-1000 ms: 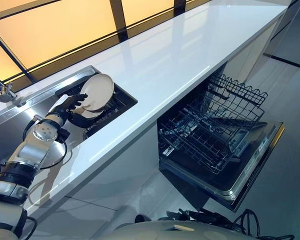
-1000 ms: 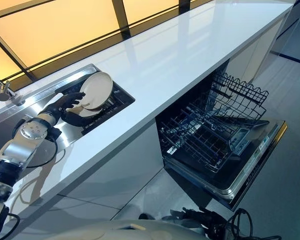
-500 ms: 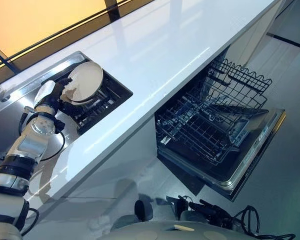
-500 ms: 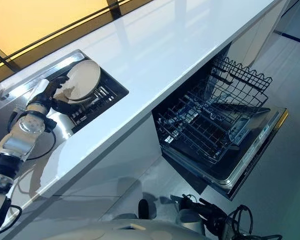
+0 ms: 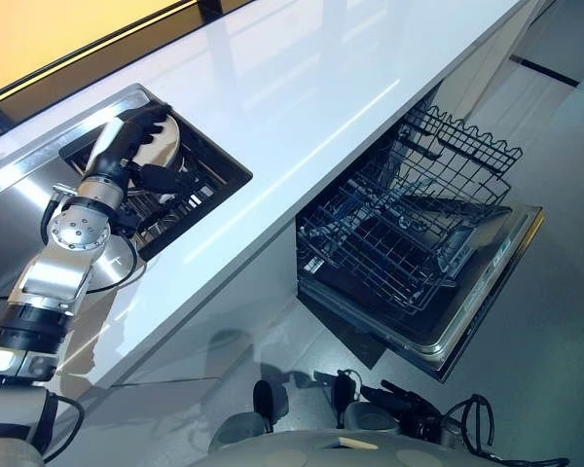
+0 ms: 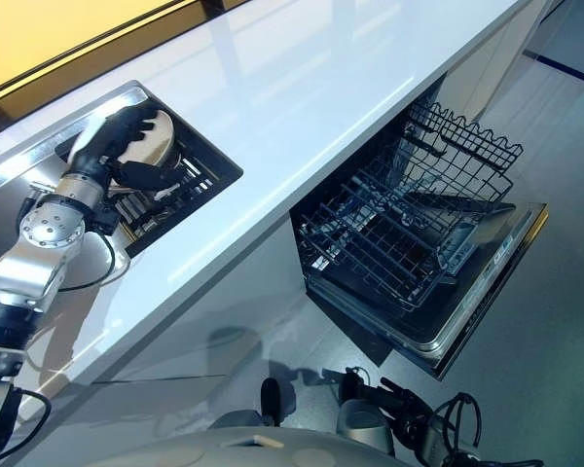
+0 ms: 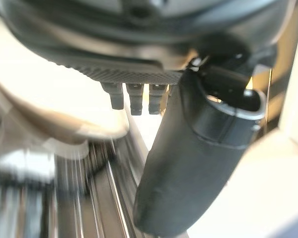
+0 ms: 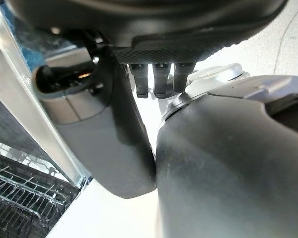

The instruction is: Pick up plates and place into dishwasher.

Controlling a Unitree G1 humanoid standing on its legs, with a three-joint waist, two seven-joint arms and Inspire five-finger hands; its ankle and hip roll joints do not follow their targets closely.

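Over sink rack [image 5: 190, 190]: left hand [image 5: 136, 131] fingers curled round round cream plate [image 6: 148, 142], tilted on edge.

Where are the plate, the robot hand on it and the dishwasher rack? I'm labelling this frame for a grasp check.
plate [image 5: 167, 146]: left eye view, its cream face beside the fingers.
left robot hand [image 5: 127, 136]: left eye view, back of the hand.
dishwasher rack [image 5: 394, 243]: left eye view, wire floor.
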